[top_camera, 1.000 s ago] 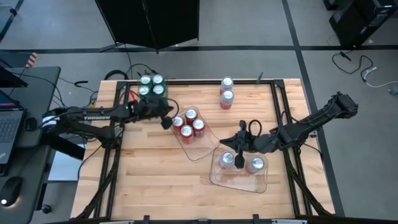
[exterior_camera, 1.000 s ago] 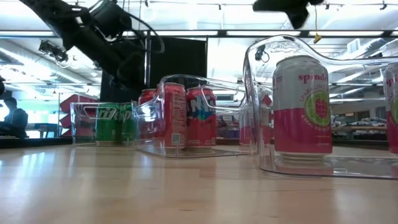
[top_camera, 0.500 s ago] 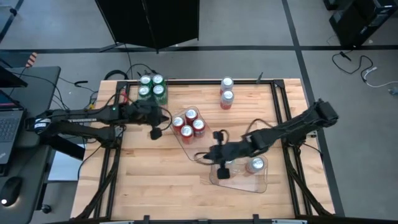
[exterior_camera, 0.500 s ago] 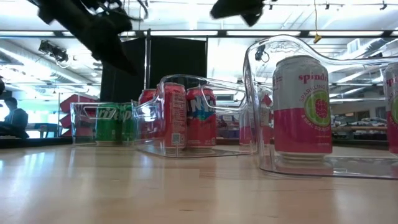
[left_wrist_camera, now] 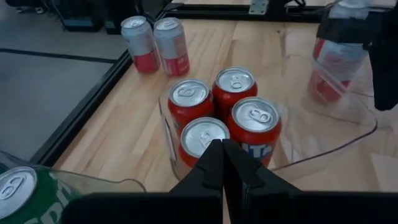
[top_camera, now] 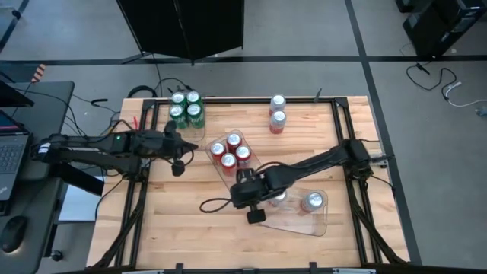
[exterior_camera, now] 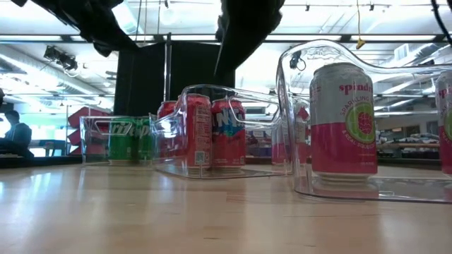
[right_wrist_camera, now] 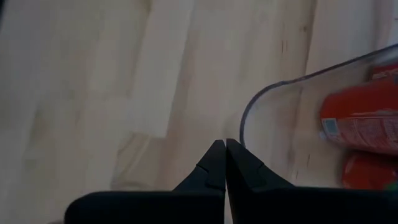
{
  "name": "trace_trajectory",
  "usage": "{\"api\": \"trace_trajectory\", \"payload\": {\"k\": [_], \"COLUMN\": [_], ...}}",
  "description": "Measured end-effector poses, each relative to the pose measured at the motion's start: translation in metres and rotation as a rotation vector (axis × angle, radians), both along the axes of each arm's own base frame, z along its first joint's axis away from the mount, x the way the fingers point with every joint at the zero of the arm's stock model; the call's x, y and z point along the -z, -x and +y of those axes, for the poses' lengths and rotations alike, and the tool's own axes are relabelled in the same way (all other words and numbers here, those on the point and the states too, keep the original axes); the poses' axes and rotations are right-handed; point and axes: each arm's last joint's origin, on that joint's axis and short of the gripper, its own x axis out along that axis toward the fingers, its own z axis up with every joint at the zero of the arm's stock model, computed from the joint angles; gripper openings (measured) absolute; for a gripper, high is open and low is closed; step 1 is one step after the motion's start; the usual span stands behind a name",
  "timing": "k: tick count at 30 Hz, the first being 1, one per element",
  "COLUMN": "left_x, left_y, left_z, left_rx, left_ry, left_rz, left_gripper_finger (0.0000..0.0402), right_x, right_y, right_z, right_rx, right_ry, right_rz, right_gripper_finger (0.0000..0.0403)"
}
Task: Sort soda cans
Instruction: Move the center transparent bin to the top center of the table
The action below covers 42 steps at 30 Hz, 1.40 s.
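Several red soda cans (top_camera: 230, 151) stand in a clear tray (top_camera: 245, 183) at mid-table. Several green cans (top_camera: 186, 108) fill a tray at the far left. Two silver-pink cans (top_camera: 277, 114) stand loose on the far side. Another silver-pink can (top_camera: 313, 201) stands in a clear tray (top_camera: 316, 227) at the near right, and my right arm half hides a second one (top_camera: 278, 199) there. My left gripper (top_camera: 179, 166) is shut, in the air left of the red cans (left_wrist_camera: 224, 112). My right gripper (top_camera: 255, 216) is shut, pointing down over bare table beside the near-right tray's left end.
A black frame (top_camera: 144, 152) rims the wooden table. A cable loop (top_camera: 217, 204) trails from the right arm over the near middle. Bare wood lies along the near edge and the near left. A desk with a laptop (top_camera: 11, 156) stands left of the table.
My left gripper has drawn back from the red cans toward the table's left edge and risen, staying shut. My right gripper has swung from above the near-right tray toward the left and near edges, tipping down steeply, also shut. No can has moved.
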Motion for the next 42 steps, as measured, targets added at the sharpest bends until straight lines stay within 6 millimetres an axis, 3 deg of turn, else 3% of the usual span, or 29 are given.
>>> {"api": "trace_trajectory", "payload": {"k": [10,19,30,37,42], "left_x": [0.002,0.002,0.003,0.004,0.017], "left_y": [0.001,0.001,0.002,0.001,-0.001], "left_z": [-0.004,-0.005,-0.005,-0.005,-0.009], "left_rx": [0.020,0.013,0.007,0.018,0.091], "left_ry": [-0.003,-0.001,0.011,0.017,0.041], "left_rz": [0.019,0.025,0.030,0.031,0.055], "left_gripper_finger": [0.0000,0.0000,0.0000,0.0000,0.0000], "right_x": [0.023,0.020,0.013,0.007,-0.021], "right_y": [-0.028,-0.044,-0.059,-0.055,-0.025], "right_z": [-0.021,-0.046,-0.107,-0.141,-0.128], "right_rx": [0.129,0.234,0.290,0.247,0.177], "right_ry": [-0.016,0.012,0.058,0.066,0.034], "right_rz": [0.017,-0.124,-0.239,-0.217,-0.093], "right_gripper_finger": [0.0000,0.0000,0.0000,0.0000,0.0000]}}
